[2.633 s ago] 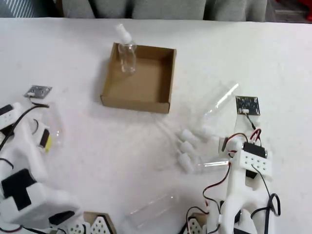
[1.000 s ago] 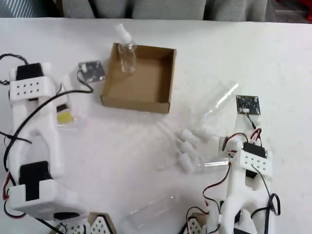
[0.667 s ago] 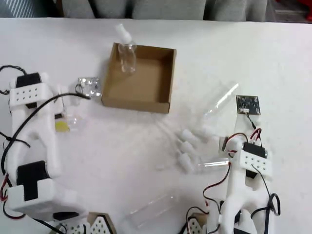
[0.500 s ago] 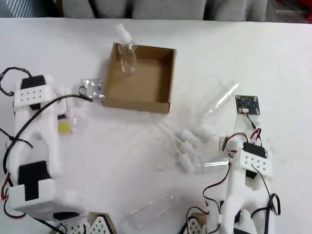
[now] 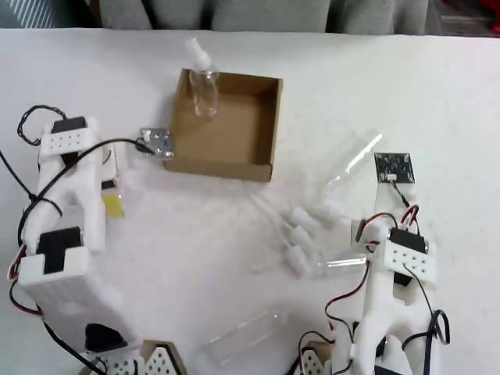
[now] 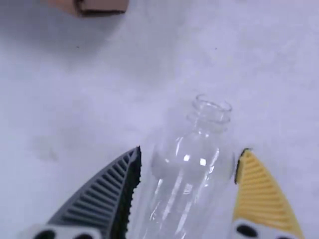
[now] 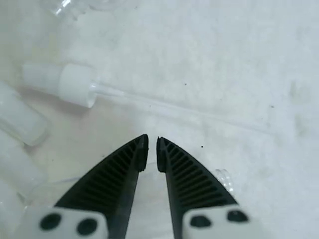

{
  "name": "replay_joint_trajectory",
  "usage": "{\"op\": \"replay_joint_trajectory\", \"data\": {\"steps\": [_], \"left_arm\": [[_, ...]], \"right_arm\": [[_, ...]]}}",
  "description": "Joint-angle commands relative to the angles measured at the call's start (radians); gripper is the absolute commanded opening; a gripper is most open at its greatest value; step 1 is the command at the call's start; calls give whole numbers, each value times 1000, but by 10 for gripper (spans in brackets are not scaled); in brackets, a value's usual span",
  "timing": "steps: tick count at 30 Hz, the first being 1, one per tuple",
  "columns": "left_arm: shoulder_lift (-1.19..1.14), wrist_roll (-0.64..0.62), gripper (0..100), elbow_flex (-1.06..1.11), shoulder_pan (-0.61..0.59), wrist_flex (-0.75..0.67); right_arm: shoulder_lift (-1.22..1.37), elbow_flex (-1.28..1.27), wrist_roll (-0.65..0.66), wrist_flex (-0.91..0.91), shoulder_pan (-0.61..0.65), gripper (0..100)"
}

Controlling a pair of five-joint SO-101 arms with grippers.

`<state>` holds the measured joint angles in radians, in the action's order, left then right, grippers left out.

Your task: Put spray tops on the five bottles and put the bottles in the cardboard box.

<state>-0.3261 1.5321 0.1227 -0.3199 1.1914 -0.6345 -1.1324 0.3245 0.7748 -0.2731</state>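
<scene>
A clear bottle point(image 6: 187, 169) without a top lies between the grey and yellow fingers of my left gripper point(image 6: 187, 184), which is shut on its body; the open neck points away from the gripper. In the high view this gripper point(image 5: 117, 187) sits just left of the cardboard box point(image 5: 258, 168). One bottle with a spray top point(image 5: 203, 82) leans in the box's far left corner. My right gripper point(image 7: 150, 149) is shut with nothing in it, just short of a spray top point(image 7: 75, 84) whose thin dip tube lies across the table.
Several loose spray tops point(image 5: 299, 234) lie left of the right arm point(image 5: 398, 262). Bare clear bottles lie at the right of the box point(image 5: 351, 160) and near the front edge point(image 5: 242, 336). A corner of the box point(image 6: 99, 6) shows in the left wrist view.
The left arm has swung from the table's front left up toward the box's left side, carrying the clear bottle. The right arm has stayed still.
</scene>
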Motion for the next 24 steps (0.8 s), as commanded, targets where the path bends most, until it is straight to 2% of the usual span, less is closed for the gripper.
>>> {"op": "replay_joint_trajectory", "data": {"steps": [1, 11, 17, 20, 22, 24], "left_arm": [[-16, 5, 298, -51, 18, -15], [-113, 5, 286, -60, 30, -17], [-105, 5, 11, -61, 33, 51], [-87, 2, 44, -87, 30, 144], [-65, -55, 42, -126, 33, 221], [-50, -192, 37, -180, 53, 290]], "right_arm": [[-16, 5, 12, -15, 12, 17], [-16, 5, 14, -15, 12, 17], [-16, 5, 14, -15, 12, 17], [-16, 5, 12, -15, 12, 17], [-16, 5, 12, -13, 12, 17], [-16, 5, 11, -13, 12, 17]]}}
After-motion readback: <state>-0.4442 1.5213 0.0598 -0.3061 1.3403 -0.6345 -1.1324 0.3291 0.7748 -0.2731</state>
